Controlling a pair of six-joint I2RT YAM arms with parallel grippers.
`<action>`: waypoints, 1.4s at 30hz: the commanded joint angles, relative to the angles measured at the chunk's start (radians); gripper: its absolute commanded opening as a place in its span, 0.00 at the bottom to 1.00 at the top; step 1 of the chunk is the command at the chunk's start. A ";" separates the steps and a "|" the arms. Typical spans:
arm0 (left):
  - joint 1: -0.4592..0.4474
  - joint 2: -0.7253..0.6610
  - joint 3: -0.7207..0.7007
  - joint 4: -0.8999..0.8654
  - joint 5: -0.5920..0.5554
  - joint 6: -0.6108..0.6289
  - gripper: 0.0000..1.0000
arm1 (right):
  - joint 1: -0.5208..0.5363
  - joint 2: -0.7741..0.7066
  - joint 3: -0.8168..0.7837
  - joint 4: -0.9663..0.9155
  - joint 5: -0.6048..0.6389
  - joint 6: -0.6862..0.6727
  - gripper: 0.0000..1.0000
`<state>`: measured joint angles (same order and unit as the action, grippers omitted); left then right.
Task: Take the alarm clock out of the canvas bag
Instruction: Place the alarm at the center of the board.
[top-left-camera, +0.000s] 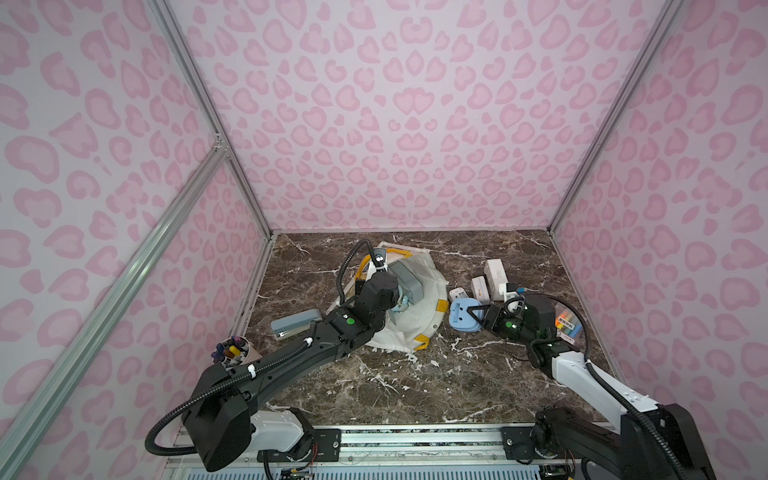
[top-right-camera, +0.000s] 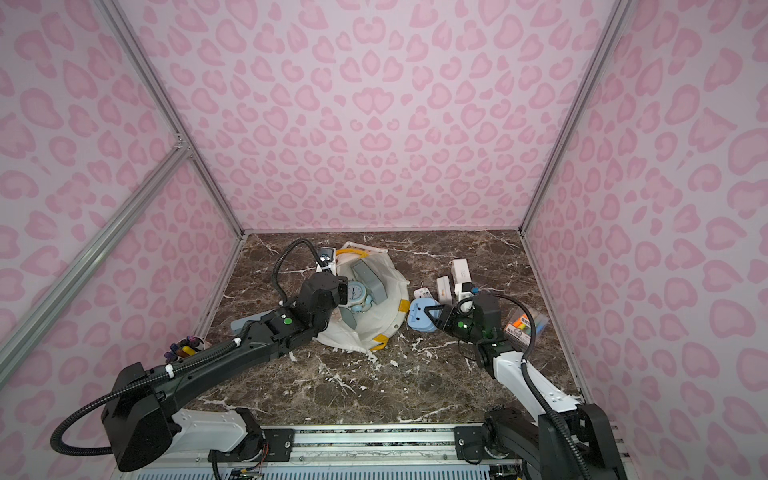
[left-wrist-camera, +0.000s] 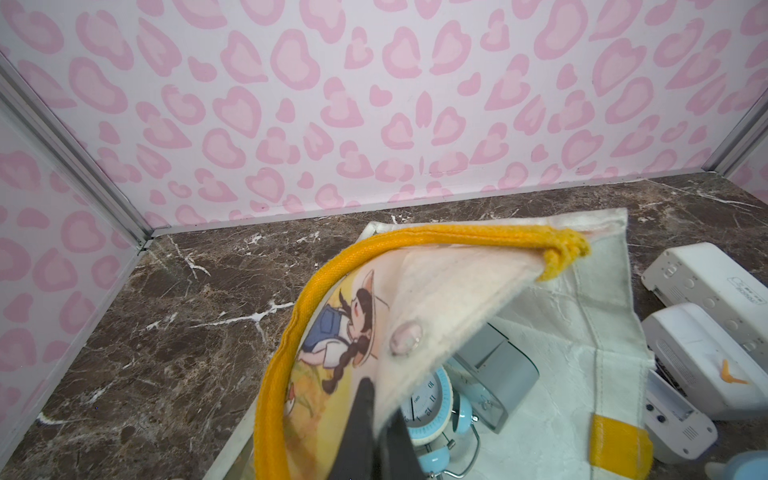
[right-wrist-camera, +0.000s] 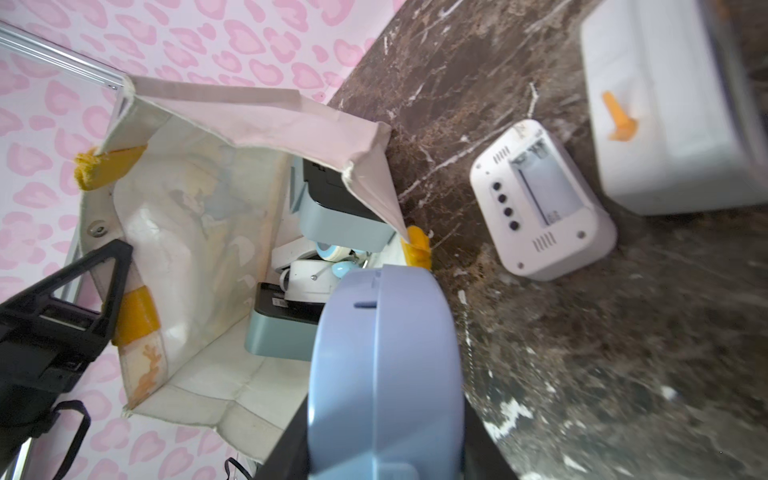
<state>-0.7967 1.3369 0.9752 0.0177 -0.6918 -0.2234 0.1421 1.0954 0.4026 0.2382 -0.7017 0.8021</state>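
Trouble possible: right end effector (top-left-camera: 467, 316) pinches the blue clock (top-left-camera: 457, 323) just outside the canvas bag (top-left-camera: 399, 338), left end effector (left-wrist-camera: 380, 419) clamps its rim (left-wrist-camera: 436, 299) (more clocks (top-right-camera: 357, 293) inside); released carelessly, it could roll away.

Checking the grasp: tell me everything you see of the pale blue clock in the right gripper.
The pale blue clock is smooth rounded plastic with an edge seam and a small slot. The right gripper clamps it outside the canvas bag, beside its rim; lifted above the marble table.
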 joint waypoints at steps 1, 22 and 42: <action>0.002 0.003 -0.004 -0.003 -0.002 -0.002 0.03 | -0.054 -0.025 -0.042 -0.035 -0.069 -0.013 0.31; 0.004 0.006 0.001 0.022 0.004 -0.010 0.03 | -0.260 -0.118 -0.154 -0.218 -0.093 -0.082 0.31; 0.002 -0.018 -0.006 0.011 0.009 -0.023 0.03 | -0.274 0.096 -0.073 -0.233 -0.034 -0.141 0.36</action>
<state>-0.7948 1.3262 0.9745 0.0227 -0.6762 -0.2371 -0.1310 1.1812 0.3298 0.0677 -0.8188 0.6876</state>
